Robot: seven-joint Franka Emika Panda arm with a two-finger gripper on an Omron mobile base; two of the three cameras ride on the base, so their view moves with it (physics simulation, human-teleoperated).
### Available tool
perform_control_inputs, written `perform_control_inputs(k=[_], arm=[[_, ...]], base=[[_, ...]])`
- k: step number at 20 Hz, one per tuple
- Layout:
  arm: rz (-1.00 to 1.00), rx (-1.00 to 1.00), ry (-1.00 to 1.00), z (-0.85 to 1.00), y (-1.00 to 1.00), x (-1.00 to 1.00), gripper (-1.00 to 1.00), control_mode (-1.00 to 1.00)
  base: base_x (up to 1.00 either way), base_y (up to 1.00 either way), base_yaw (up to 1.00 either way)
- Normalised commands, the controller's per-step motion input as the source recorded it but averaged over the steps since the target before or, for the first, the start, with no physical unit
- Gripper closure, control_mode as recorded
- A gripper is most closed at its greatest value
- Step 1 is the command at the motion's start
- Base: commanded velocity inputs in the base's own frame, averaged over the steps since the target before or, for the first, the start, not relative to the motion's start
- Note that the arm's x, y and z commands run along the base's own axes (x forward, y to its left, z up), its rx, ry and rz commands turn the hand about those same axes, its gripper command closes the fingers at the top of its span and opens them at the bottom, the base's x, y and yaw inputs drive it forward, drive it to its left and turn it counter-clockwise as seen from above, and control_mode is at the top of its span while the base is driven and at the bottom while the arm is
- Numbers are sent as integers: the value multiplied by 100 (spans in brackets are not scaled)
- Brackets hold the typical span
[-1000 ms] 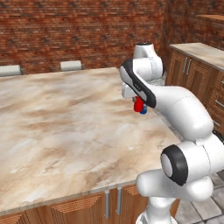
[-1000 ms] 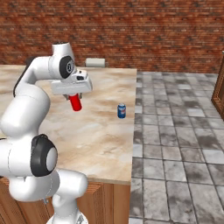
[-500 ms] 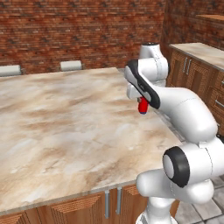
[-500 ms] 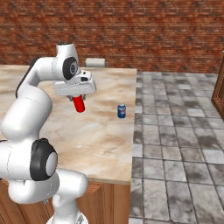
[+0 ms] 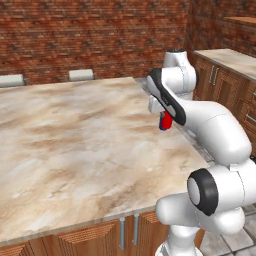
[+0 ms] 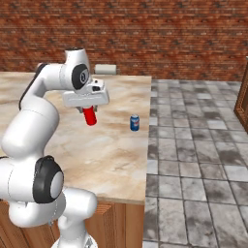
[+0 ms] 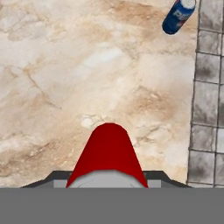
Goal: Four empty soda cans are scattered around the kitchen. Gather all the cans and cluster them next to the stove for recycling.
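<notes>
Starting at the left of the right base view, you have the marble island counter (image 6: 116, 160) running away toward the brick wall, and over it your gripper (image 6: 89, 112) hangs with its jaws clamped on a red soda can (image 6: 89, 116), held upright and clear of the stone. Compared with a second ago the can sits at about the same height and has drifted slightly toward the counter's right edge, so the lift is done and you are now carrying, not picking. In the left base view the same red soda can (image 5: 165, 121) peeks out from under the forearm, above the counter's right edge. From the hand view, the can's red body (image 7: 108, 153) fills the lower middle, and the marble lies well below it. Move your eye right: a blue can (image 6: 134, 122) stands upright on the counter close to its right edge, well apart from the held one; in the hand view it shows at the top right (image 7: 178, 15), just beside the line where the marble meets the grey floor tiles (image 6: 193, 145). It has not shifted. I judge this can is secured for the trip to the stove, which these views don't take in, and the blue one remains to be collected.
</notes>
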Motion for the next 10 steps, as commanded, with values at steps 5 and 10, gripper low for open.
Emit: perform_control_inputs(k=[5,10], arm=[[0,0,0,0,0,0,100,100],[0,0,0,0,0,0,100,100]], base=[[-20,-7,0],[-56,-21,-1]])
